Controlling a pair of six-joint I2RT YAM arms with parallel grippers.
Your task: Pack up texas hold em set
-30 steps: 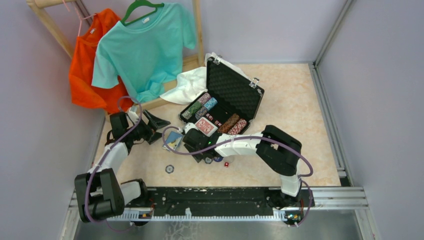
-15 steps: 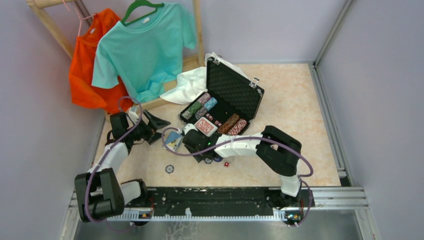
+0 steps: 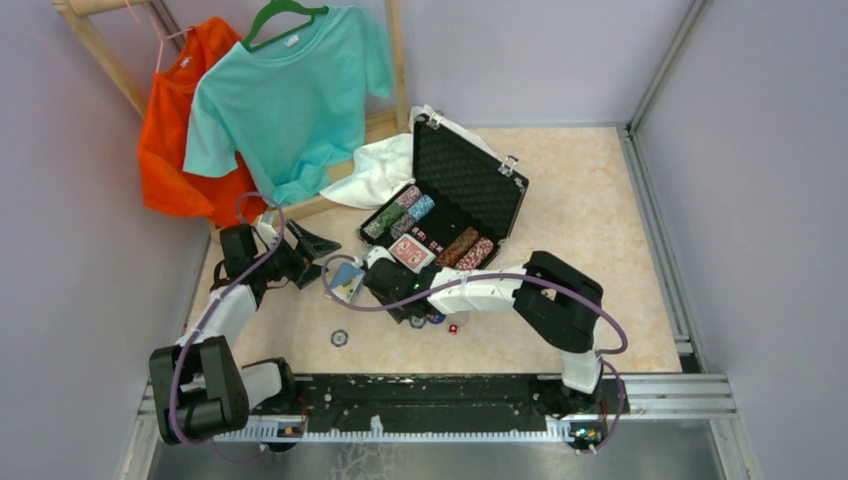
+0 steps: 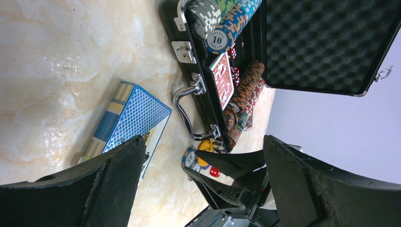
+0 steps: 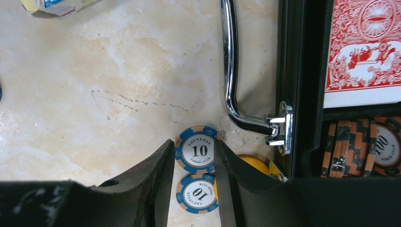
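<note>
The black case (image 3: 465, 180) of the texas hold em set lies open, with rows of chips and a red deck (image 3: 410, 252) inside. My right gripper (image 3: 416, 316) is down on the table by the case handle (image 5: 229, 61). Its fingers have closed in against the edges of two flat blue "10" chips (image 5: 199, 150), beside a yellow button (image 5: 250, 163). A red die (image 3: 452, 328), a loose chip (image 3: 340, 338) and the blue deck box (image 3: 347, 281) lie on the table. My left gripper (image 3: 318, 258) stands wide open, holding nothing, left of the blue deck box (image 4: 132, 113).
A white cloth (image 3: 380, 170) lies behind the case lid. A teal shirt (image 3: 290, 90) and an orange shirt (image 3: 170, 140) hang from a wooden rack (image 3: 395, 60) at the back left. Purple walls enclose the table, and a metal rail (image 3: 450, 395) runs along its near edge.
My right gripper's fingers have drawn closer together around the two blue chips. The left arm has not moved.
</note>
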